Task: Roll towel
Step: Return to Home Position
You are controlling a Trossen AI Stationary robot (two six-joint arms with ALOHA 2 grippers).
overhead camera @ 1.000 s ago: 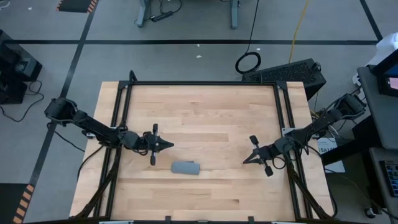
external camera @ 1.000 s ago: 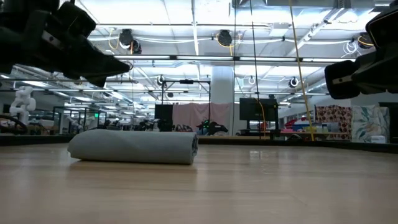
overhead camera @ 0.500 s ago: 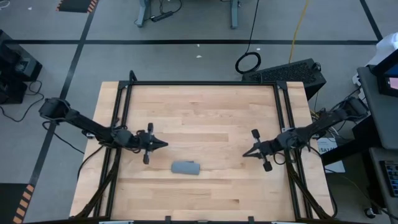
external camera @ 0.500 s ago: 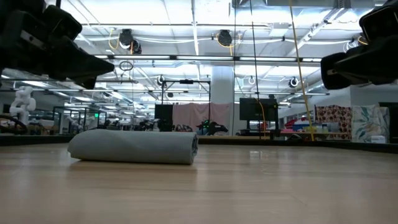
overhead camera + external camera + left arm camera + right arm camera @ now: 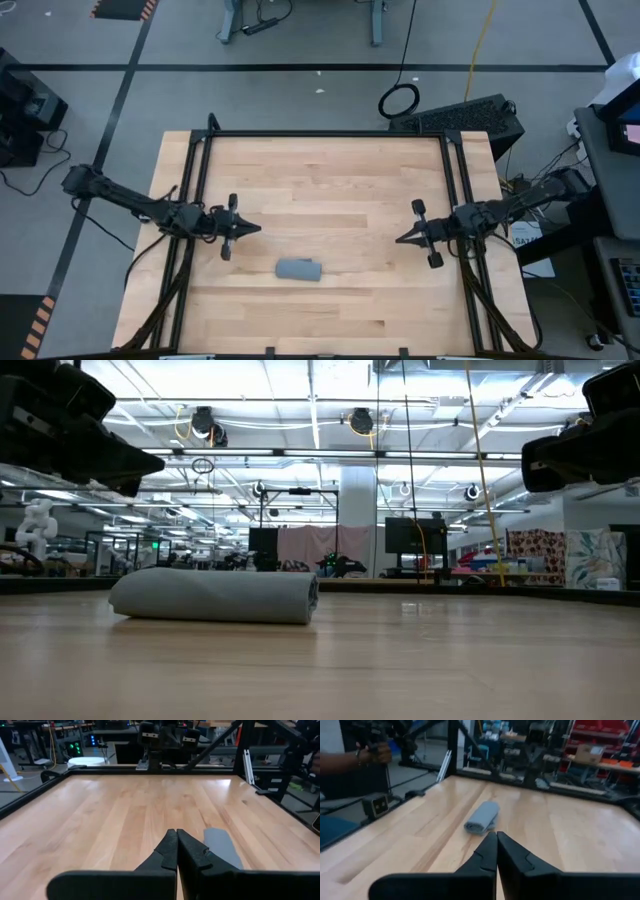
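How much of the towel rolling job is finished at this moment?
Done: the towel lies on the table as a tight roll, with nothing touching it. In hand: nothing; the left claw and the right claw are shut, empty, and raised above the wood, one on each side of the roll. Left: probably only parking the arms.

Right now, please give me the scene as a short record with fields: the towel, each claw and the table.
towel: rolled into a short grey-blue roll, lying flat on the table, nothing touching it
left claw: shut, empty, raised over the left side of the table, apart from the towel
right claw: shut, empty, raised over the right side, apart from the towel
table: light wood with a black frame
task state: the roll looks finished
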